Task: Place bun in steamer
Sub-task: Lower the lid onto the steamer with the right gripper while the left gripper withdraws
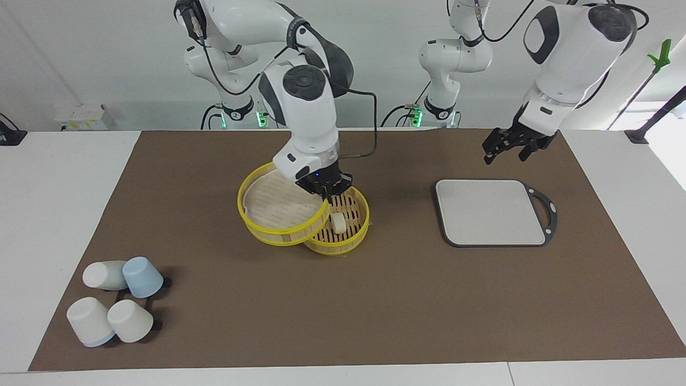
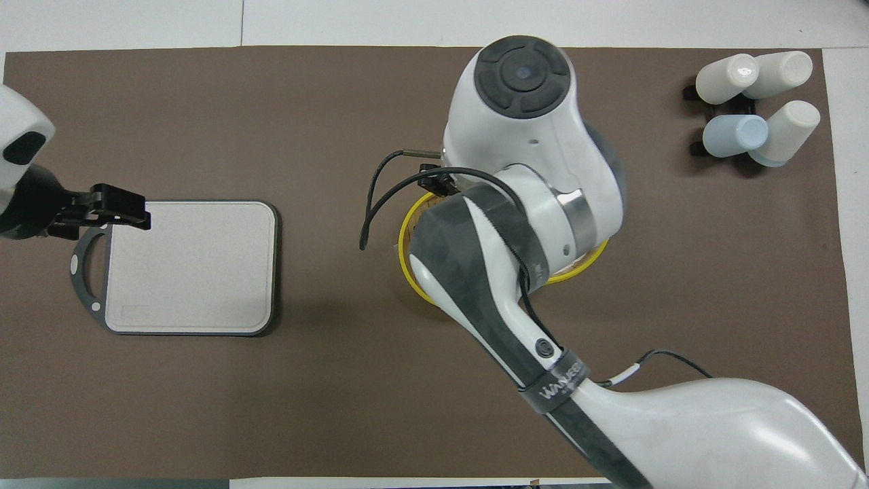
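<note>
Your left gripper [image 1: 506, 147] is moving away with fingers spread, empty, over the grey board [image 1: 490, 212]. The bun [image 1: 337, 222] is already lying inside the steamer base [image 1: 351, 244]. Your right gripper [image 1: 324, 188] is clamping the steamer lid [image 1: 281, 209], hanging partly over the base; I'd judge covering is what remains.

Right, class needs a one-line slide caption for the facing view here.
Right gripper carries the steamer lid over the steamer base holding the bun; left gripper moves away above the grey board.
</note>
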Available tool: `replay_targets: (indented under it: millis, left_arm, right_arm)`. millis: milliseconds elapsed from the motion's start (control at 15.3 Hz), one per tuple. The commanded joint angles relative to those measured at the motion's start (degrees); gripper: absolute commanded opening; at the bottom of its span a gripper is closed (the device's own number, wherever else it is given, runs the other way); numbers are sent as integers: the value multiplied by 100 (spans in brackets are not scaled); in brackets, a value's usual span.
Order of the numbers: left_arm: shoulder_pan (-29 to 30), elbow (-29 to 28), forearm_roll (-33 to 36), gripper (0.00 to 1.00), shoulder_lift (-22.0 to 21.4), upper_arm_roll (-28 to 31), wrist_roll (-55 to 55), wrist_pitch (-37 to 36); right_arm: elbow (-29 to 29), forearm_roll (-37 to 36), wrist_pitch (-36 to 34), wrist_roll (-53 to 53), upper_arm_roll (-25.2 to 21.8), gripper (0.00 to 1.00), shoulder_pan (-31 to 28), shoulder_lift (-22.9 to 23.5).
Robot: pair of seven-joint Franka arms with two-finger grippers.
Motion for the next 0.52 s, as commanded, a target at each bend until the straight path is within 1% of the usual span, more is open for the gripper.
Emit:
replay_targets:
  millis: [0,65,261,457]
  left_arm:
    - [132,48,242,100,-186,-100,193,-488]
    - [150,39,321,100,-257,-100,193,-542]
    - [80,48,340,100,-345,57,210,-779]
    - [53,57,349,100,-380,67,228,-806]
  right_arm:
    - [591,-142,-25,564,-83,0,277,562]
    - [608,-142,1,714,-92,0,382,632]
    - [1029,-142,10,1005,-171,0,681,1019]
    - [1013,-151,124,1005,-171,0,787,1125]
